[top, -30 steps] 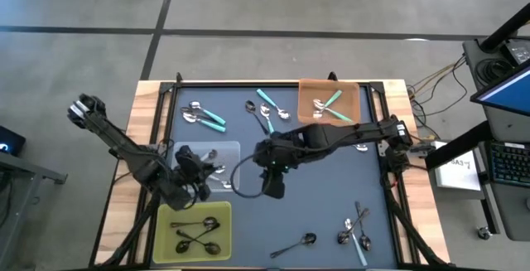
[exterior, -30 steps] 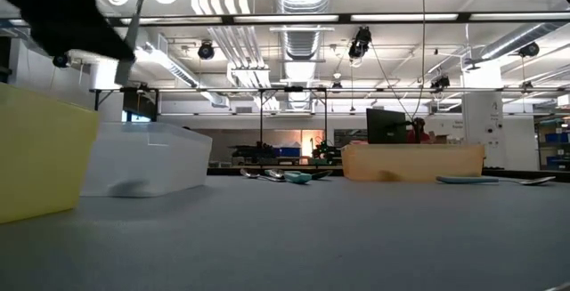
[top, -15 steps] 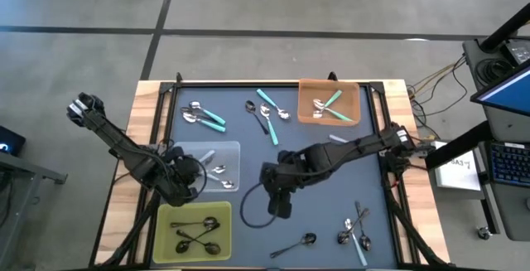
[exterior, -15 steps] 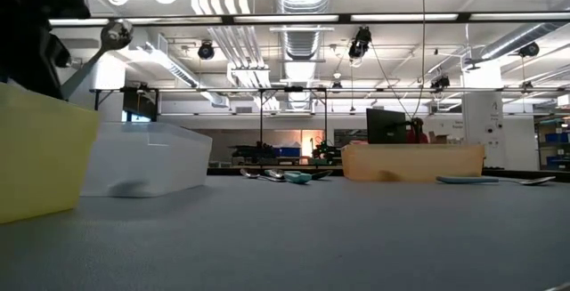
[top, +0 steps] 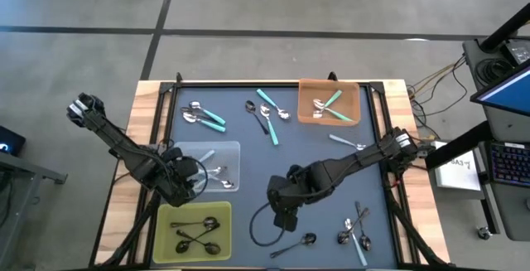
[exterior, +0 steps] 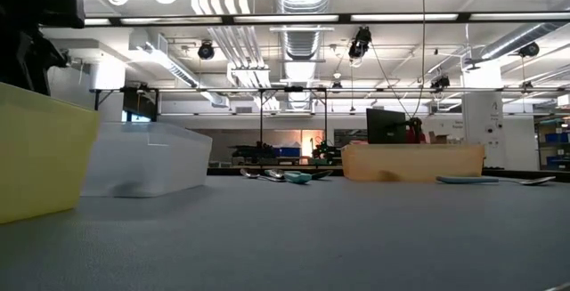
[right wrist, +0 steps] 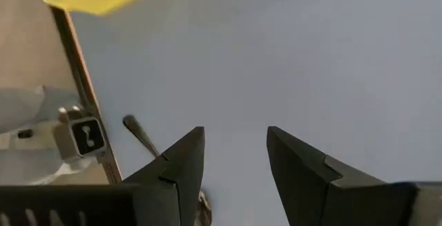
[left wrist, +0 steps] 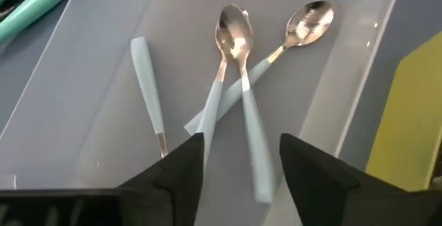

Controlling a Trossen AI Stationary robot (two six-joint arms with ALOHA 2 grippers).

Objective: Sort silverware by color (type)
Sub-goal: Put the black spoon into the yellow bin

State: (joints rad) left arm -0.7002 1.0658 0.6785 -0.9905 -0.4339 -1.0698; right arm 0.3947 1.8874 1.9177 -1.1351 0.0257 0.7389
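- Pale blue plastic handles and shiny metal bowls mark the three small spoons [left wrist: 238, 101] lying in the clear square tray [top: 234, 151]; two of them cross one another, and the third lies apart beside them.
- The left claw [left wrist: 238, 164] hangs over that clear tray with its two dark fingers spread apart and nothing between them.
- The yellow square tray [top: 166, 238], just beside the clear one, holds dark plain-metal spoons [top: 197, 231] in a crossed heap.
- The orange square tray [top: 352, 97] at the far edge of the dark grey tabletop [top: 331, 180] holds teal-handled spoons [top: 327, 105].
- More teal-handled spoons lie loose on the tabletop: a pair [top: 203, 115] near the far left corner and a few [top: 267, 113] between that pair and the orange tray.
- The right claw [right wrist: 233, 167] hovers high over bare tabletop near the middle front, fingers parted and empty.
- A dark metal spoon [top: 298, 243] lies on the tabletop just beside the right claw, towards the front edge; its handle [right wrist: 141, 136] shows past the right claw's fingers.
- A small cluster of mixed spoons [top: 356, 228] rests near the front right corner.
- One pale-handled spoon [top: 348, 143] lies alone by the right arm, below the orange tray.
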